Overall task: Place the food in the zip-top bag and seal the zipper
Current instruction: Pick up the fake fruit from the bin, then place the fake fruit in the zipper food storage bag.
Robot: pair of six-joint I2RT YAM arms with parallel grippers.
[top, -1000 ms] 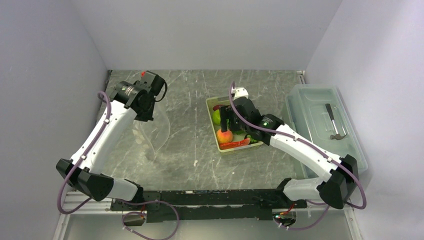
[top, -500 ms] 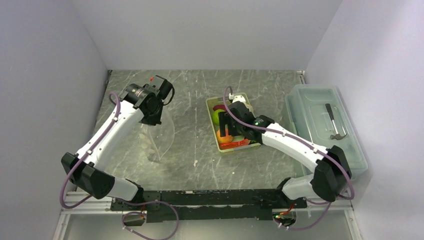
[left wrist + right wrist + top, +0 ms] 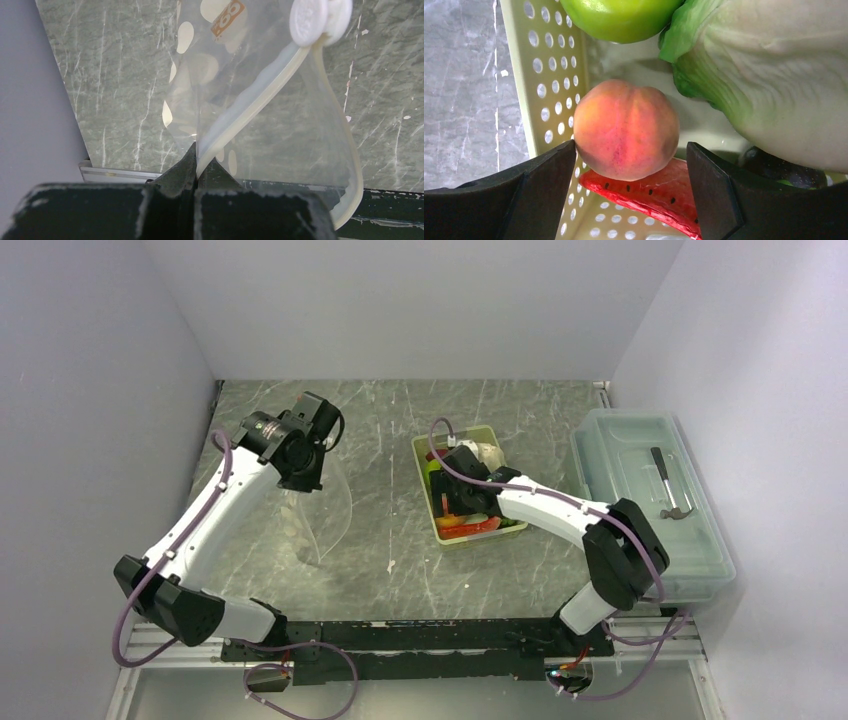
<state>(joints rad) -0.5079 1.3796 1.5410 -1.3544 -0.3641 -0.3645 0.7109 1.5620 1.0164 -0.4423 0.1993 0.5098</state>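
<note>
The clear dotted zip-top bag [image 3: 328, 508] hangs from my left gripper [image 3: 303, 478], left of centre. In the left wrist view my left gripper [image 3: 196, 167] is shut on the bag's whitish zipper [image 3: 250, 105], and the bag [image 3: 220, 70] gapes open with a white round tab [image 3: 312, 17] at its far end. My right gripper [image 3: 455, 502] is down in the yellow-green basket [image 3: 423, 452]. In the right wrist view it [image 3: 630, 150] is open, a finger on each side of the orange-red peach [image 3: 625, 129]. The red strip [image 3: 644, 192] lies under the peach. The green round fruit [image 3: 621, 15] and the lettuce [image 3: 774, 75] lie beyond. The grapes are hidden.
A clear lidded plastic box [image 3: 610, 455] with a small hammer [image 3: 668, 490] on its lid stands at the right wall. The perforated basket wall [image 3: 549, 85] is just left of the right gripper's left finger. Grey walls close in the table on three sides.
My right gripper has dropped into the basket and now straddles the orange-red peach. My left arm has shifted slightly right with the bag still held.
</note>
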